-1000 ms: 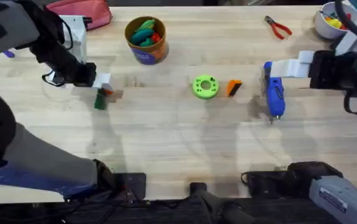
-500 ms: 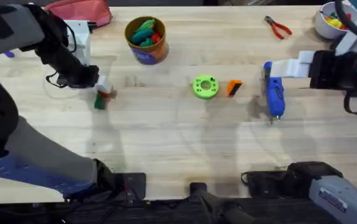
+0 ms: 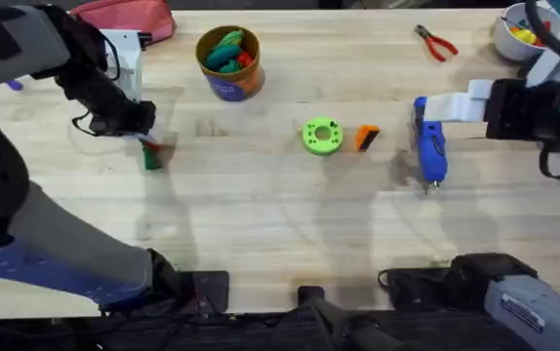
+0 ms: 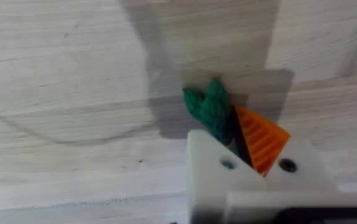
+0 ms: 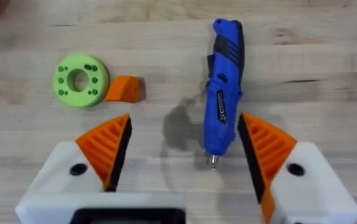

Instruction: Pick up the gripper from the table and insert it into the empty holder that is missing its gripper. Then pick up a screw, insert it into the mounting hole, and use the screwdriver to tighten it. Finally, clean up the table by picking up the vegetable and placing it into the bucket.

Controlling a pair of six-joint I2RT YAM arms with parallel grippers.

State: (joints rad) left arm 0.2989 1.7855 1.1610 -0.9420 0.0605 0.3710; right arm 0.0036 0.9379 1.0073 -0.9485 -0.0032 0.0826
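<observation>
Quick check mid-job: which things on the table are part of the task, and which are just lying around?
Task things:
vegetable, in the left gripper
bucket
loose orange gripper
blue screwdriver, lying under the open right gripper

Lying about:
green disc
red-handled pliers
white bowl

Left arm: reached from the lower-left base toward the far left of the table (image 3: 260, 214), wrist bent downward. Left gripper (image 3: 149, 144): lowered to the table surface, fingers closed around the vegetable (image 4: 211, 111). Right arm: extended over the table's right side, held level. Right gripper (image 5: 185, 152): fingers spread wide apart, orange ribbed pads (image 5: 107, 146) facing inward, nothing between them.
</observation>
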